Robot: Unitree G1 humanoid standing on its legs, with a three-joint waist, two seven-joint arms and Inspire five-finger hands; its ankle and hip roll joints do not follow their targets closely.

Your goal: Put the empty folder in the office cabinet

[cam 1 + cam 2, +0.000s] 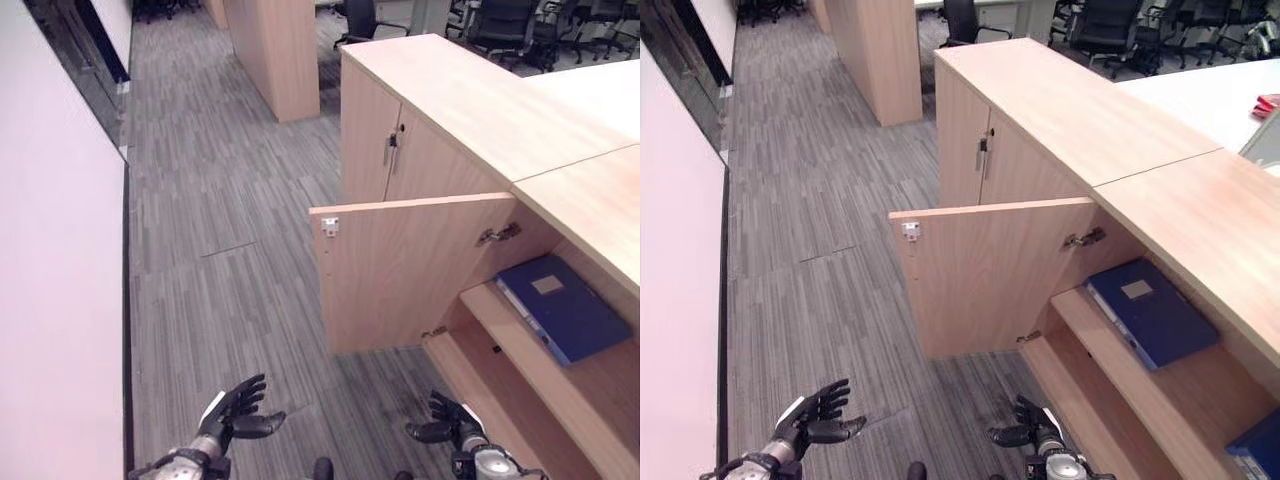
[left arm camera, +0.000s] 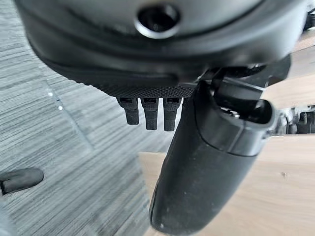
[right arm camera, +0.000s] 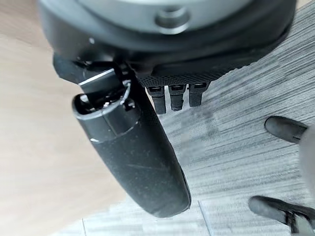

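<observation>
On the cabinet shelf your blue flat folder already lies; both hands (left, right) hang relaxed, empty; next, swing the light wooden door shut.

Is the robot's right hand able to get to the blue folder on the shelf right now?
Probably yes. The cabinet door is swung open, and the blue folder lies flat on a shelf with nothing in front of it. The right hand is open and holds nothing, but it is still away from the folder, so it must move closer first.
</observation>
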